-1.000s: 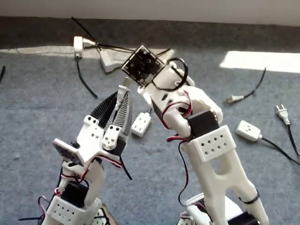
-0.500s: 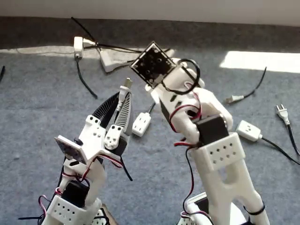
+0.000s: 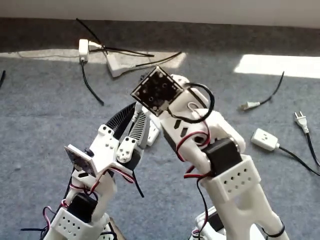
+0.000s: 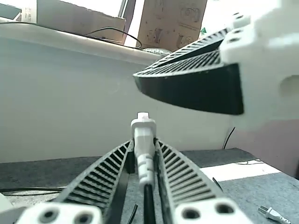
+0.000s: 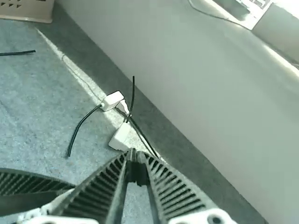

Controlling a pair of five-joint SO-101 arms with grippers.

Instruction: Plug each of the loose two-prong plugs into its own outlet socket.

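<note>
My left gripper (image 4: 142,140) is shut on a white two-prong plug (image 4: 142,133), whose black cord runs down between the fingers. In the high view the left gripper (image 3: 137,109) points up and away at mid-table, just below the right arm's camera board (image 3: 157,90). My right gripper (image 5: 137,157) has its ribbed fingers together, with nothing clearly between them. It hangs close over the left gripper and appears in the left wrist view as the right gripper (image 4: 140,78). A white outlet socket (image 3: 153,134) lies on the carpet between the arms, partly hidden.
Two white sockets (image 3: 83,49) (image 3: 116,65) with black cords lie near the far wall. To the right are another white socket (image 3: 263,139), a loose white plug (image 3: 300,119) and a plug (image 3: 248,105) on a black cord. The floor is grey carpet.
The right arm's wrist swung right, then came up and back toward the left gripper. The left gripper, still holding the plug, shifted slightly right and lower.
</note>
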